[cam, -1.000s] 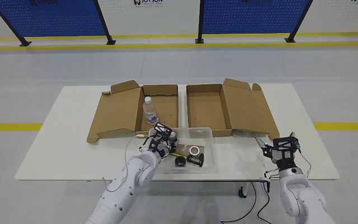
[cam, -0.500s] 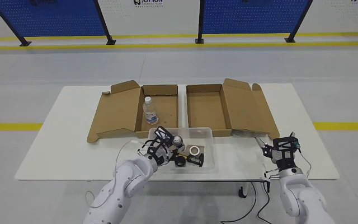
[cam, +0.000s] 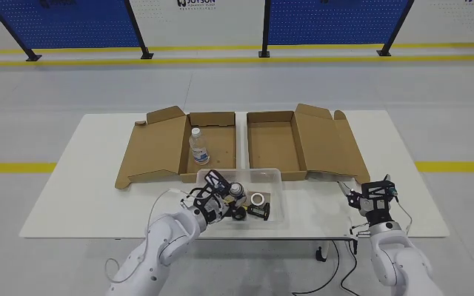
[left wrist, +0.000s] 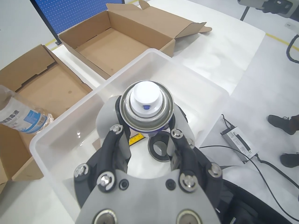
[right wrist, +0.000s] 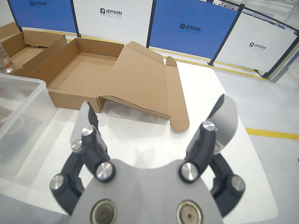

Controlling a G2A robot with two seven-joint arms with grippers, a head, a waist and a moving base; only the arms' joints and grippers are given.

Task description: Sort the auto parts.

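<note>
Bright, even overhead light. Soft shadow under the cardboard flap (right wrist: pixel 140 87), at the table's (cam: pixel 96 185) 2 o'clock; spray can (left wrist: pixel 146 103) rim glints; wrist views bulge.

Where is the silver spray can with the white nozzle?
In the top view, the silver spray can is held in the left claw over the clear plastic bin, in front of the left brown cardboard box.

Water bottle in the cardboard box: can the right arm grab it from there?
Probably not. The right gripper, open, sits far off to the side, with the empty cardboard box between it and the water bottle.
</note>
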